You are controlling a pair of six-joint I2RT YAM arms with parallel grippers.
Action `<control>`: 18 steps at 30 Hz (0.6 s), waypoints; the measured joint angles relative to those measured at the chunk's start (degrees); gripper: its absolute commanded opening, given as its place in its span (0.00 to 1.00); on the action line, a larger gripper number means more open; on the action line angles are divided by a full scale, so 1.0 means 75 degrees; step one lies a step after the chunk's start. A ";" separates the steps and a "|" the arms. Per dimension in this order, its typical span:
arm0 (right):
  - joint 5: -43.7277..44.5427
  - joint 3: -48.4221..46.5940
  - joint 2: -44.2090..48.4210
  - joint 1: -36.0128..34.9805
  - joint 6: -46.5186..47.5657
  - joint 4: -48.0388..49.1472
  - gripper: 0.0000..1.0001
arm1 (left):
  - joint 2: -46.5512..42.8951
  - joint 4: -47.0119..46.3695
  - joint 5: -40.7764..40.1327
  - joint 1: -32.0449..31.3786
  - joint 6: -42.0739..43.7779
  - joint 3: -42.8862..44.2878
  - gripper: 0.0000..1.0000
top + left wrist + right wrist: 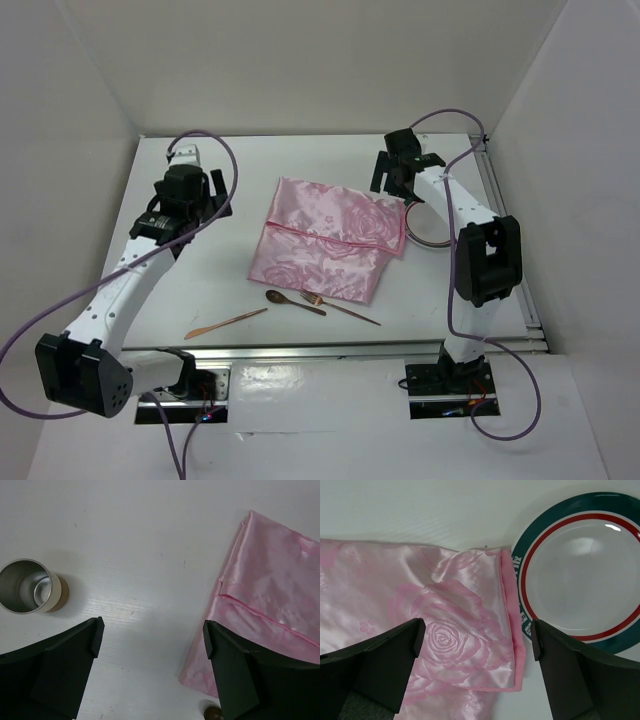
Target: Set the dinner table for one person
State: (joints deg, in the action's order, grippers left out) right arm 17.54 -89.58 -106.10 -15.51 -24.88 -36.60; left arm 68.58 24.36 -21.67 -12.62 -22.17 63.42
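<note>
Hovering wide open, gripping nothing — left tool (152, 630) near a steel cup (56, 594), bare inside. Likewise spread and unladen, right tool (477, 630) over pink mat (445, 595) touching a bare plate (580, 507).

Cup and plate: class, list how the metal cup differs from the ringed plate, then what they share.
The cup is bare silvery metal; the plate is white with green and red rings. The cup stands tall and deep; the plate lies flat and shallow. The cup sits apart from the pink mat; the plate lies against its edge. Both are round and empty.
</note>
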 measured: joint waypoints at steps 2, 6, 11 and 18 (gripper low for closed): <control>-0.0038 0.0000 0.0000 -0.0009 -0.0026 -0.0020 1.00 | 0.0076 0.0099 0.0248 0.0003 -0.0163 0.0000 1.00; -0.0274 -0.0073 -0.0003 -0.0047 0.0044 -0.0079 1.00 | 0.0291 0.0289 0.1005 0.0003 -0.0466 0.0041 1.00; -0.0924 -0.0338 -0.0003 -0.0402 0.0522 0.0035 0.89 | 0.1183 0.0548 0.1958 -0.0023 -0.0793 0.0017 0.91; -0.1737 -0.1629 -0.0749 -0.2081 0.1090 0.0143 0.74 | 0.1597 0.0475 0.3293 -0.0052 -0.1483 -0.1151 0.87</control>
State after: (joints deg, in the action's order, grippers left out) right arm 4.51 -101.80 -111.72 -31.11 -16.71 -35.53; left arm 80.55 27.92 3.03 -13.02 -33.30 54.78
